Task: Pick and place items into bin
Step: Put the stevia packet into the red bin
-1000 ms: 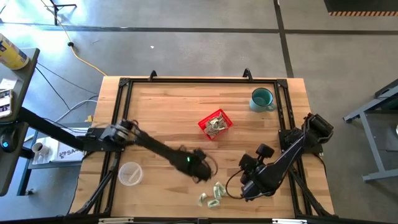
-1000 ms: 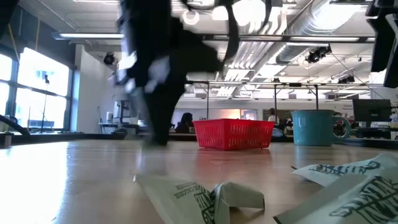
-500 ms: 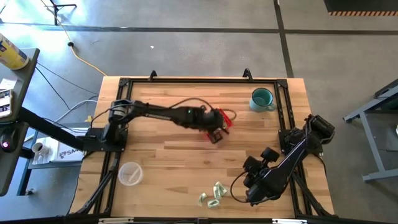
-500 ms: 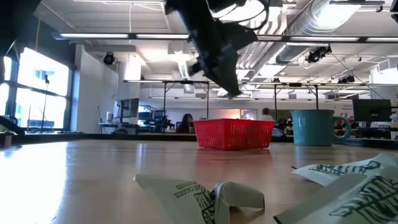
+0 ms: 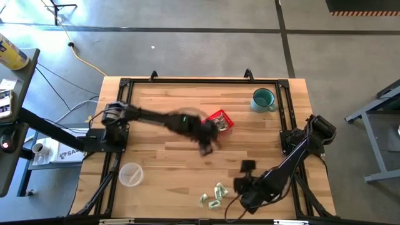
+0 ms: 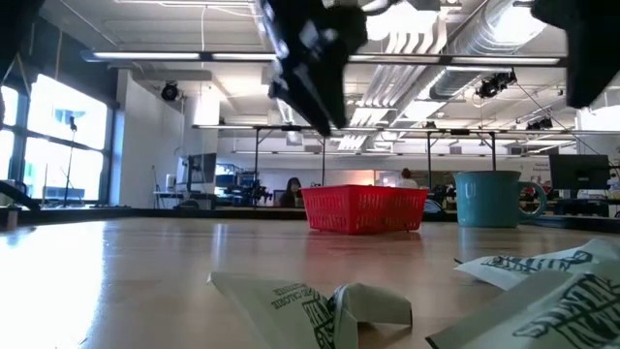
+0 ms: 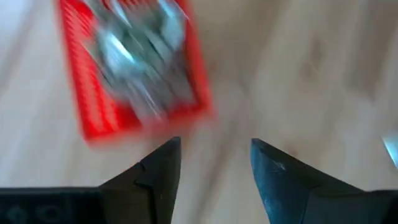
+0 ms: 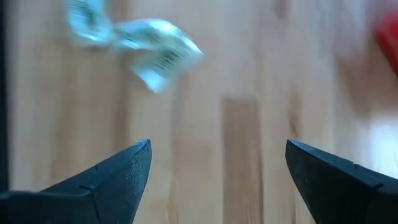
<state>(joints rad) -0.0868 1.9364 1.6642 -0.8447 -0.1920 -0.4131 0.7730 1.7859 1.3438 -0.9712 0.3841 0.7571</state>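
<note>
Your red basket (image 5: 218, 122) sits on the wooden table (image 5: 156, 106) between the teal mug (image 5: 263, 99) and the clear plastic cup (image 5: 130, 174), and it already carries a heap of crinkled wrapped pieces (image 7: 138, 59). A small cluster of loose wrapped pieces (image 5: 214, 195) lies well apart from the basket, toward the near table edge.

The relation your next pick turns on: those loose pieces lie just beside the right gripper (image 5: 245, 177), on its side away from the mug, while the left gripper (image 5: 205, 141) hangs next to the basket, well apart from them. So the right arm is the nearer one. In the right wrist view its fingers (image 8: 118, 180) stand spread wide with nothing between them, and one pale wrapper (image 8: 163, 55) lies ahead of them and off to one side rather than centred in the gap; you would likely need to shift sideways before descending. Despite motion blur, I can tell that piece's long axis: it runs roughly left to right in that view, on a slight diagonal.

The left gripper's fingers (image 7: 151, 177) are parted and empty, with the basket's corner just ahead of them.

Materials: the basket is rigid plastic with slotted, mesh-like walls and a low rectangular form. The wrapped pieces are thin, creased film, pale green and silvery-white, irregular and flattish, probably slippery and easily crushed. The table is smooth butcher-block wood.
</note>
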